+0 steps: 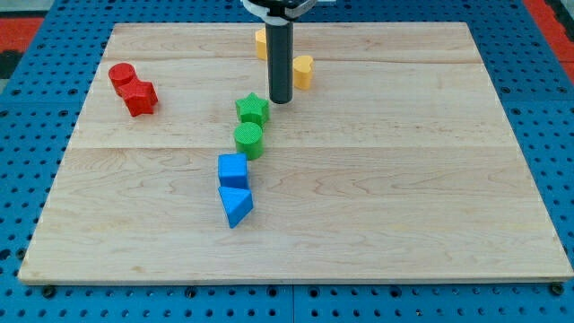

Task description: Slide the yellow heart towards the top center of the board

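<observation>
The yellow heart [303, 71] lies near the view's top, a little right of centre, on the wooden board [404, 179]. A second yellow block [260, 42] lies up and to its left, partly hidden behind my rod, so its shape is unclear. My tip [281, 100] rests on the board just left of and below the yellow heart, close to it, and just right of and above the green star [253, 109].
A green cylinder [249, 140] sits below the green star. A blue cube [232, 169] and a blue triangular block [235, 205] lie below that. A red cylinder [122, 76] and a red star-like block [140, 97] lie at the upper left.
</observation>
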